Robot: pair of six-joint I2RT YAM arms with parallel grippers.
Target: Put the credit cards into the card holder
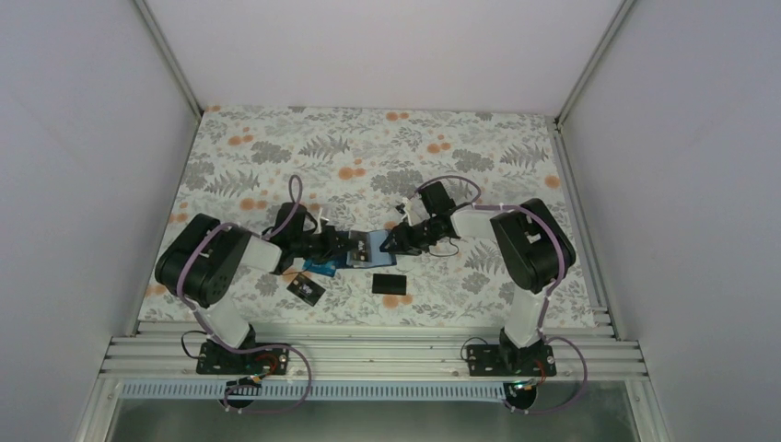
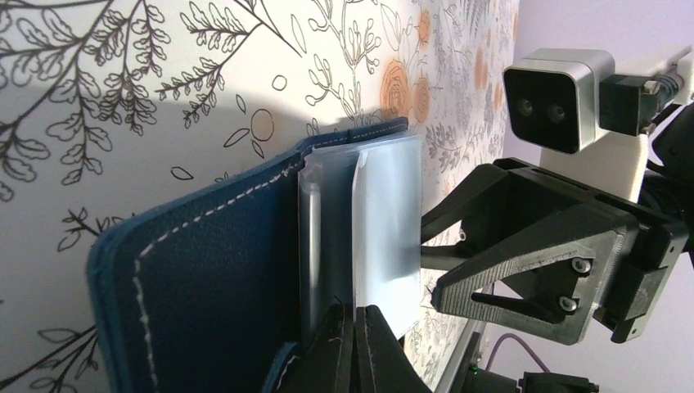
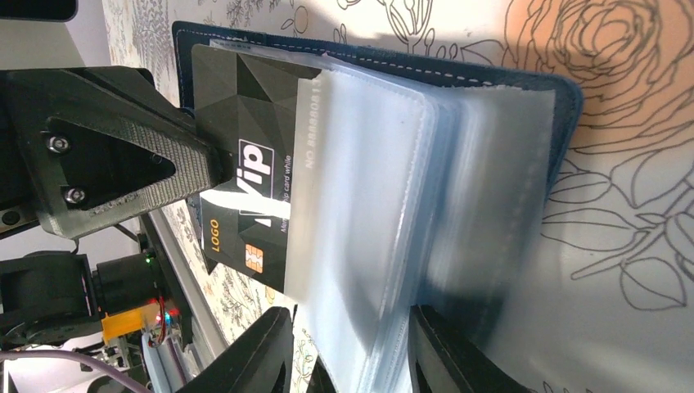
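Note:
The card holder (image 1: 367, 247) lies open on the floral cloth between both grippers, its navy cover (image 2: 205, 278) flat and its clear sleeves (image 3: 368, 188) fanned up. My left gripper (image 2: 358, 348) is shut on the edge of a black credit card. The card (image 3: 245, 123), marked "Vip" and "LOGO", sits partly inside a sleeve, held by the left gripper's tip. My right gripper (image 3: 352, 360) is open and straddles the sleeves' edge. A teal credit card (image 1: 322, 268), a black one with light markings (image 1: 306, 289) and a plain black one (image 1: 390, 283) lie on the cloth nearer the arms.
An aluminium rail (image 1: 368, 350) runs along the near table edge, where both arm bases sit. Pale walls close in the left, right and far sides. The two grippers (image 1: 345, 246) (image 1: 387, 244) are almost nose to nose over the holder.

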